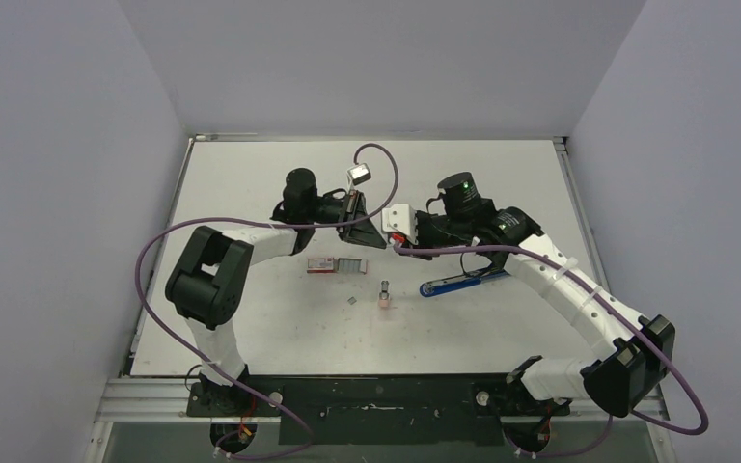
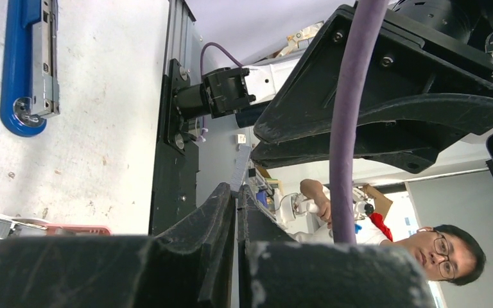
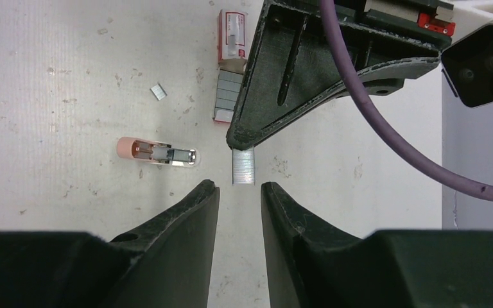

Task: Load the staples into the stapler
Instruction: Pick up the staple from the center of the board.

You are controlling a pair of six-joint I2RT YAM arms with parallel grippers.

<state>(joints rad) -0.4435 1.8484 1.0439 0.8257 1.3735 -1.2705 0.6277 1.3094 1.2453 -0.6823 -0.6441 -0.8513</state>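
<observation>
The left tool is pinched shut on a staple strip — held above the tabletop. The right tool stands narrowly parted, the strip just ahead of its tips — the stapler lies behind it

Scuffed white table, small stapling things scattered near its middle.
Bears a little red-and-white box lying flat left of centre, with a row of grey staples touching its right end. Shows, nearer the arm bases, a short staple piece lying alone and, just to its right, a pink block with a silvery metal part at its far end. Carries a blue stapler further right, apart from the rest, metal rail facing up.
</observation>
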